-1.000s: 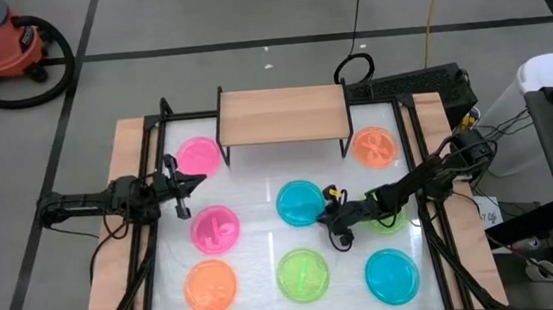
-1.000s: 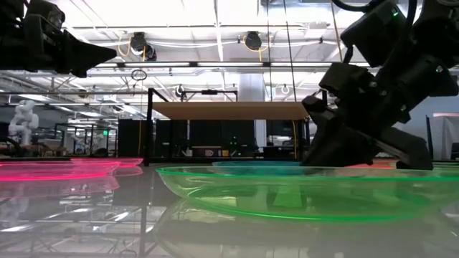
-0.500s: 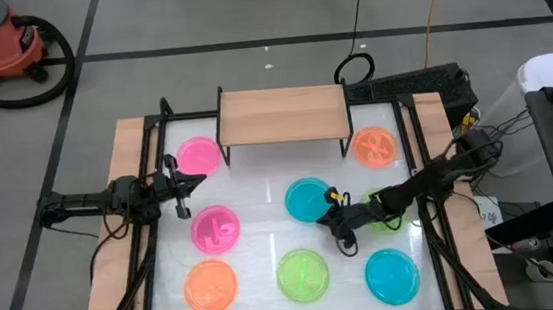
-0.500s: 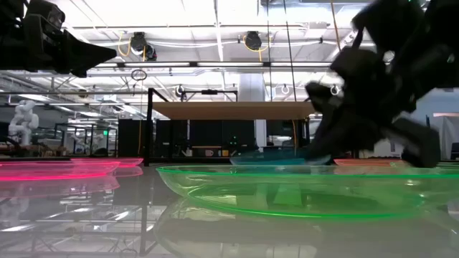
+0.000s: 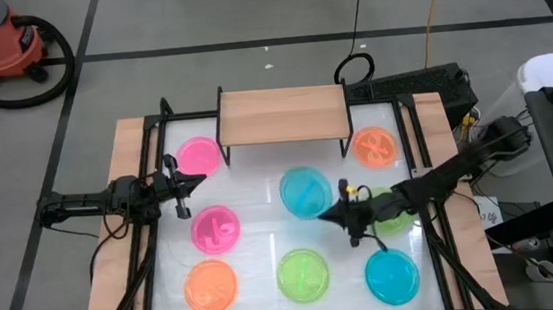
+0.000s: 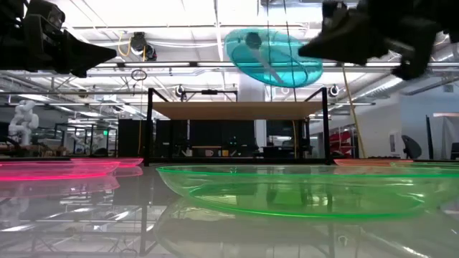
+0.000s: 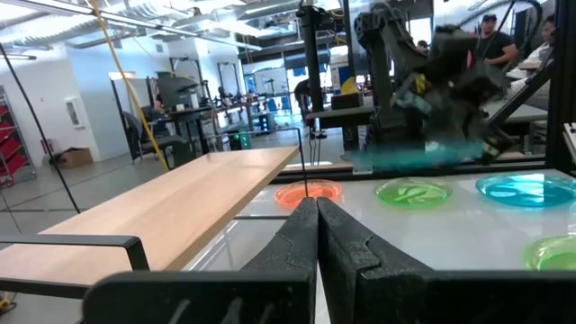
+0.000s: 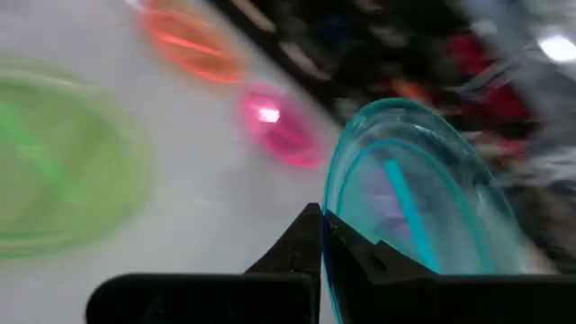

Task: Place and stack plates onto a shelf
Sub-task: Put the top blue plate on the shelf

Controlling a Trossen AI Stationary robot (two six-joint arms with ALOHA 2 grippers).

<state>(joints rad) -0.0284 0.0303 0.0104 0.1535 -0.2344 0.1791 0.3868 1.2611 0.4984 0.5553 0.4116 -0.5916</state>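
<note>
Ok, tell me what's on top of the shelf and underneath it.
The shelf top shows bare wood, with no plate on it. From the low view, nothing stands beneath the board on the table; from above, the board hides that area.

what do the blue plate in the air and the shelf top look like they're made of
Blue plate, pinched at its rim by the right end effector: likely thin translucent plastic, glossy; light and the background show through it.
Shelf: top looks like pale wood or wood-look board, matte with faint grain, on thin black legs, probably metal.
</note>
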